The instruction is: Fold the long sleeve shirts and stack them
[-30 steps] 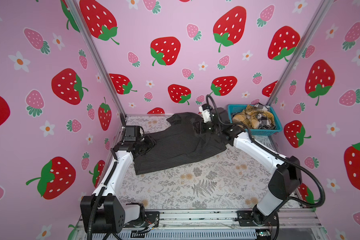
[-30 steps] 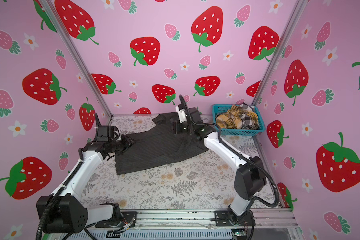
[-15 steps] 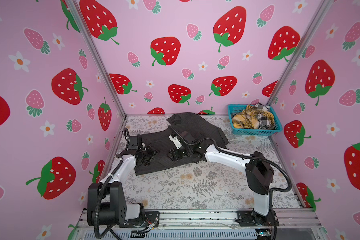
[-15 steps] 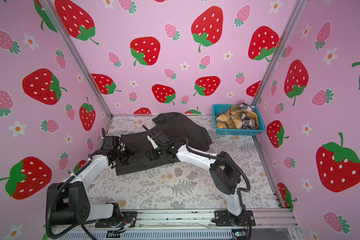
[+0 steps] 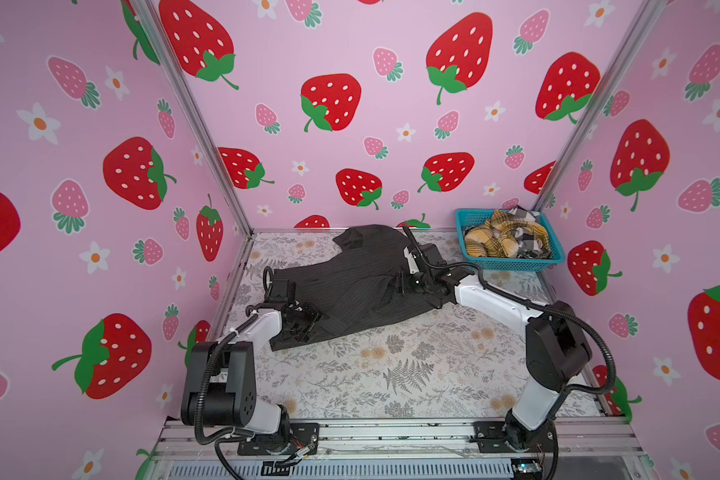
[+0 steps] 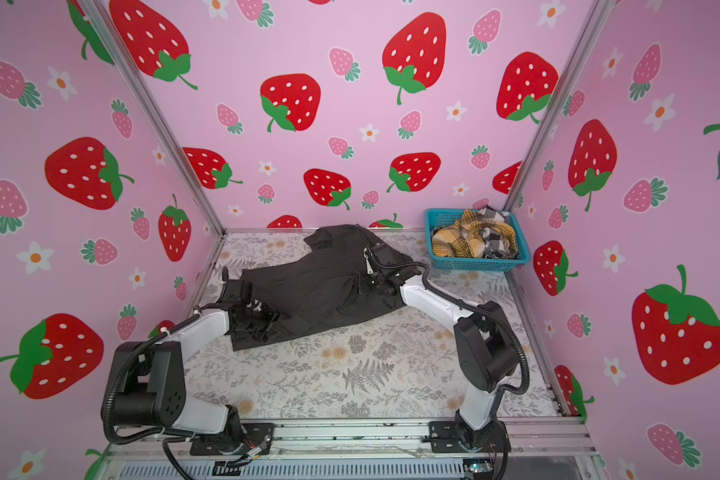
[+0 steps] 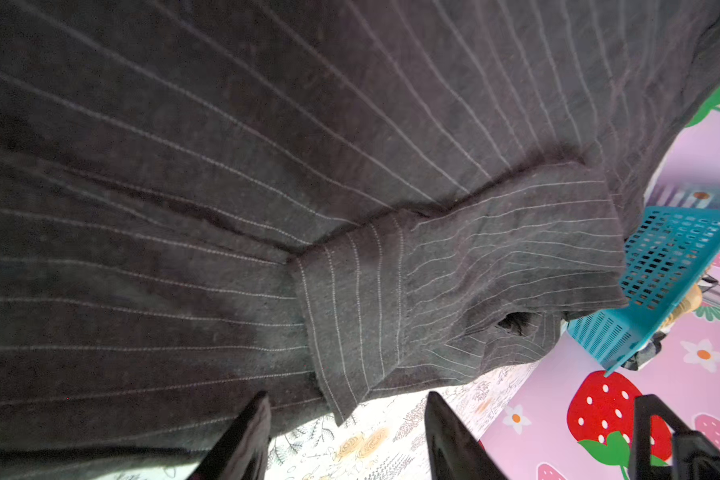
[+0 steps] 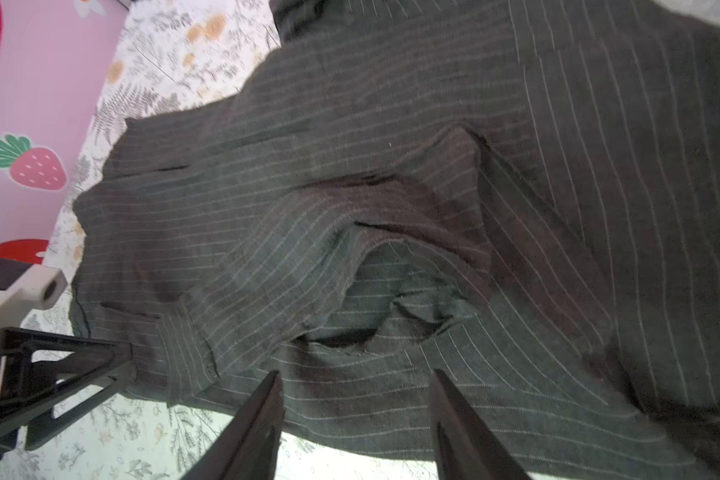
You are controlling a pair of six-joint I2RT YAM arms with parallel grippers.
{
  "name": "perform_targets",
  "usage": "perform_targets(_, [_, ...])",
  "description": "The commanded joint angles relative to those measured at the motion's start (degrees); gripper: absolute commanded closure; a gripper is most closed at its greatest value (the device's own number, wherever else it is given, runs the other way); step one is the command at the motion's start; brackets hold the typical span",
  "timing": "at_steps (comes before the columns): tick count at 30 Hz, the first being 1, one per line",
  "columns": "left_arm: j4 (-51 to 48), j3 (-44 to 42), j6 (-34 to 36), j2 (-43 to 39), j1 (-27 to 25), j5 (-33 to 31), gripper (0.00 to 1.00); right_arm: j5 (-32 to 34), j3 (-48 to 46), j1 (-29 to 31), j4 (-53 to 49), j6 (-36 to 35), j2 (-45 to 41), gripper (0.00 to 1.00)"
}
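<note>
Charcoal pinstriped shirt [image 5: 350,282] lies rumpled, cuff across its body; left hand [image 7: 346,397] and right hand [image 8: 355,374] gape, empty.

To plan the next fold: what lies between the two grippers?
Only rumpled cloth of the charcoal shirt lies between the left gripper and the right gripper, in both top views.

free: front half of table [image 5: 391,374] bare | blocked: charcoal shirt [image 5: 350,282] across mid-back; basket [image 5: 512,264] in far-right corner
</note>
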Motion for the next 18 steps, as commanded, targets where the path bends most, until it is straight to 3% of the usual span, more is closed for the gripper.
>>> perform_targets(1, [0.95,-0.55,-1.8,1.95,-2.48,-0.5,0.41,-2.03,-1.64,0.13,0.58,1.43,0.5,0.43])
perform_targets(15, [7.28,-0.29,-5.5,6.21,-6.88,-0.53,0.5,-4.2,-7.09,0.03,2.35,2.54,3.5,0.48])
perform_targets(18, [9.35,-1.01,-6.43,7.47,-6.93,0.43,0.6,-4.0,-7.51,0.03,2.28,3.06,3.51,0.49])
